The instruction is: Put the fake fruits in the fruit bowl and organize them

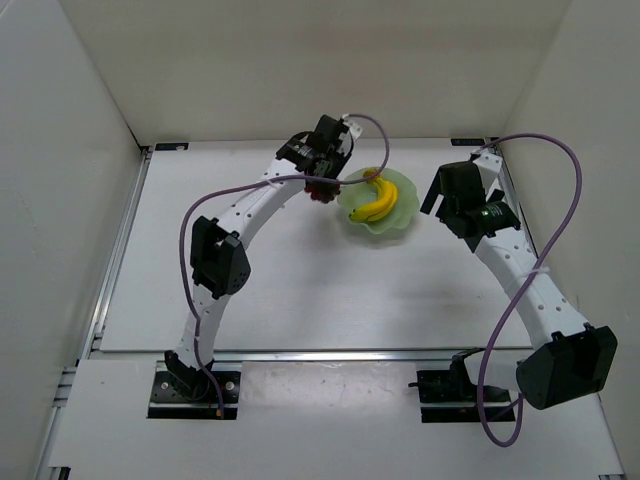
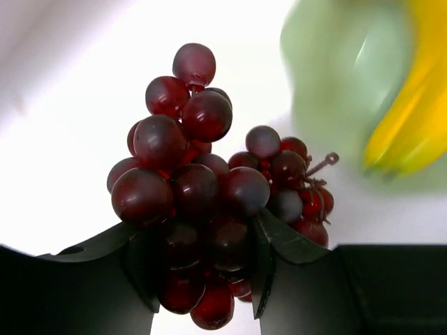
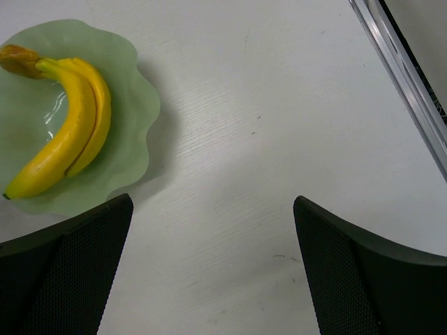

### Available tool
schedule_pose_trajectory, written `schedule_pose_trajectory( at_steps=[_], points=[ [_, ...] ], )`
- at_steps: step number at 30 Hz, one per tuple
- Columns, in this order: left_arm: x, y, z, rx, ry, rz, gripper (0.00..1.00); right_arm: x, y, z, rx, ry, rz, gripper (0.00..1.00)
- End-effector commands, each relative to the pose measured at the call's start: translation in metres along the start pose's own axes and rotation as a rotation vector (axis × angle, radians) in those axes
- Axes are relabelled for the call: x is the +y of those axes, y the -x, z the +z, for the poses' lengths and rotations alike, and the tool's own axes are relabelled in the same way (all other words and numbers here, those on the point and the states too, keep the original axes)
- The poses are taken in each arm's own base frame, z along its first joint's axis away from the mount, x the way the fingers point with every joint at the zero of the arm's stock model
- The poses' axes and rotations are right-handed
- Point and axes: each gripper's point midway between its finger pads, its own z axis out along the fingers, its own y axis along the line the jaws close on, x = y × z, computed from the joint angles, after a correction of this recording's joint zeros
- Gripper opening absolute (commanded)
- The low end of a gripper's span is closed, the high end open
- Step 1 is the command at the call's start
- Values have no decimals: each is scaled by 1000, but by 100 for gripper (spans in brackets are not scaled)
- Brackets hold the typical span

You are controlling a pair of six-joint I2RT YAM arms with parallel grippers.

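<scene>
Your right gripper sat just right of the fruit bowl. Its fingers were spread wide with nothing between them, only bare tabletop underneath. The bowl stood mid-tabletop, toward the far side. The bananas were in it, the bunch lying on its side across the bowl floor. The brown stem end was up at one rim and the tips near the opposite one. Your left gripper was at the bowl's far-left rim, fingers clamped on the grapes. They pinched the lower part of the cluster, and most of the berries stuck out past the fingertips. The grapes were outside the bowl, just beside its rim, over white tabletop. Couldn't tell whether they touched the tabletop.
</scene>
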Motion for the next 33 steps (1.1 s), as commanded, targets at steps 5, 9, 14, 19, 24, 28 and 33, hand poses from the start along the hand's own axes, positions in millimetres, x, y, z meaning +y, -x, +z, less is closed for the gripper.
schedule_pose_trajectory(
  at_steps=[5, 9, 14, 19, 24, 28, 33],
  points=[
    [-23, 128, -14, -405, 73, 25, 27, -7, 1, -7, -32, -8, 24, 100],
    [-60, 130, 6, -421, 25, 86, 31, -18, -1, -9, -29, -47, -7, 100],
    [-81, 124, 16, -414, -46, 113, 44, -31, 12, -19, -80, -73, 19, 100],
    [-86, 121, 15, -410, -74, 122, 91, -41, 11, -20, -81, -90, 40, 100],
    [-87, 116, 8, -403, -95, 129, 100, -39, 7, -19, -70, -84, 44, 100],
    [-63, 135, -32, -459, -14, 85, 100, -40, 9, -21, -77, -80, 49, 100],
    [-5, 142, -115, -532, 78, -18, 100, -40, -1, -15, -26, -50, 96, 100]
  ],
)
